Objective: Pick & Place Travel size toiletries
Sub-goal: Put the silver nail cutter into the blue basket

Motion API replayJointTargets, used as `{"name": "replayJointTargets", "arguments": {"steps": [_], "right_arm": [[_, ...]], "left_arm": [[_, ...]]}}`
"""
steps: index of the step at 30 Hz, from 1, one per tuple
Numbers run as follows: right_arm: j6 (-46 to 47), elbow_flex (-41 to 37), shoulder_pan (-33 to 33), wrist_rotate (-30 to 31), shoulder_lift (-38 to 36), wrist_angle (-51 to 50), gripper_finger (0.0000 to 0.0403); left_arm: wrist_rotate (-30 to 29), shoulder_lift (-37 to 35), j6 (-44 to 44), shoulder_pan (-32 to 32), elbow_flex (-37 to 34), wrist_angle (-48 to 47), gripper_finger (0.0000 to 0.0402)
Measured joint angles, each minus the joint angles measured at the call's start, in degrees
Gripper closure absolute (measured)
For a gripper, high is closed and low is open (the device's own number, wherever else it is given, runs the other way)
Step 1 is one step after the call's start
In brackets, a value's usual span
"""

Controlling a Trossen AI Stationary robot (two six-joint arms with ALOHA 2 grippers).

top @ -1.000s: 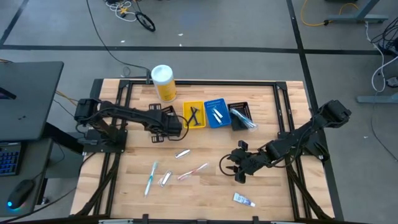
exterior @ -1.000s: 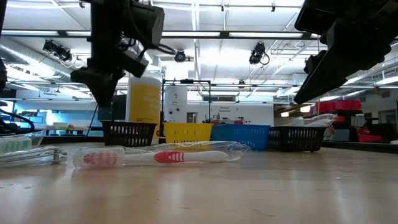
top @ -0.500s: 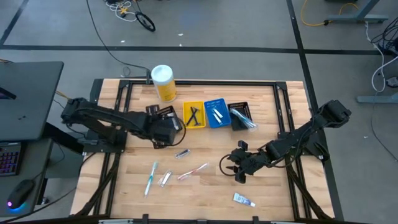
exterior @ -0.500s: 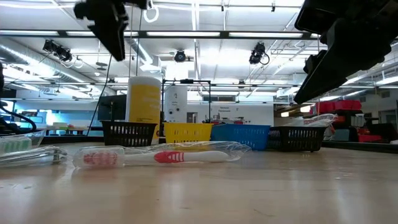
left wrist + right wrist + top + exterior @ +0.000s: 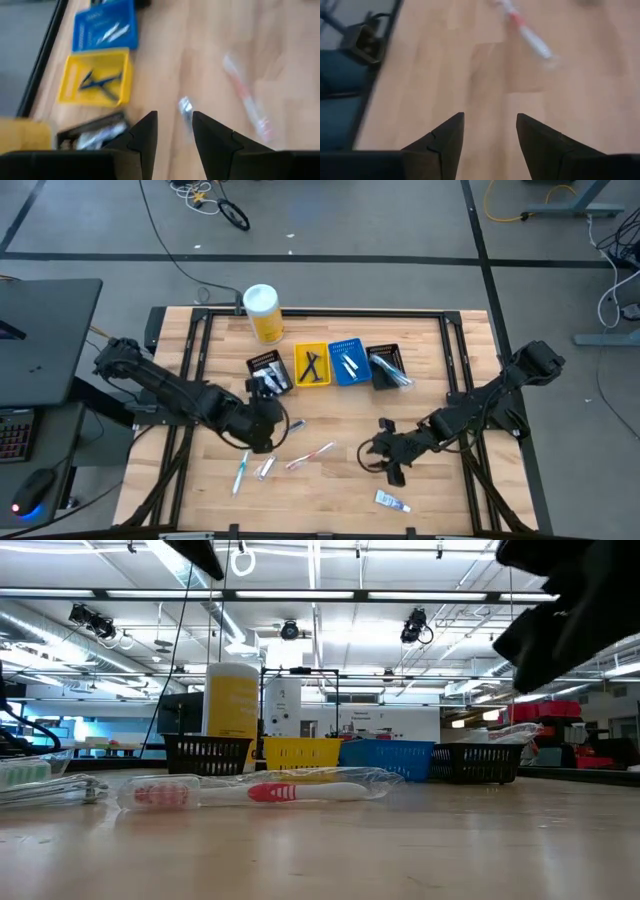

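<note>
The travel size toiletries are partly loose on the desk (image 5: 330, 500) and partly sorted. Loose near the middle lie a pink toothbrush (image 5: 309, 456) in clear wrap, a small clear-wrapped item (image 5: 294, 425) above it, another small packet (image 5: 265, 468), and a teal toothbrush (image 5: 239, 475) towards the left. A white tube (image 5: 391, 501) with blue print lies alone near the front edge.

Along the far side stand four small bins in a row. The black bin on the left (image 5: 267, 372) holds pale wrapped pieces. The yellow bin (image 5: 312, 365) holds a dark-handled razor (image 5: 315, 367). The blue bin (image 5: 349, 361) holds two small white tubes (image 5: 349, 364). The black bin on the right (image 5: 388, 366) holds clear-wrapped brushes. A yellow canister (image 5: 264, 314) with a white lid stands behind the row.

The left tool (image 5: 262, 430) hangs over the desk just beside the small clear-wrapped item, with the teal toothbrush and the packet close below it; its fingers (image 5: 145, 135) stand slightly apart and hold nothing, the small wrapped item showing between them on the wood. The right tool (image 5: 385, 460) hovers right of the pink toothbrush, apart from it and above the white tube; its fingers (image 5: 447, 137) are about half open and empty.
</note>
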Motion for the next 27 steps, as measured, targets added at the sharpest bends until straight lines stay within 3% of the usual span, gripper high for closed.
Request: {"name": "replayJointTargets", "arguments": {"steps": [9,18,27], "right_arm": [[4.79,0.03,6.94,-1.91,-0.01,-2.47,0.0214],[11.45,0.02,9.73,-1.97,0.12,-7.17,0.0214],[12.94,0.01,10.86,0.09,5.87,-6.49,0.0214]], "left_arm": [[0.10,2.30,0.71,-2.50,0.00,5.66,0.0273],[0.59,5.10,3.18,-2.29,-0.01,7.51,0.0273],[1.36,8.04,2.35,-2.33,-0.12,10.05,0.0273]]}}
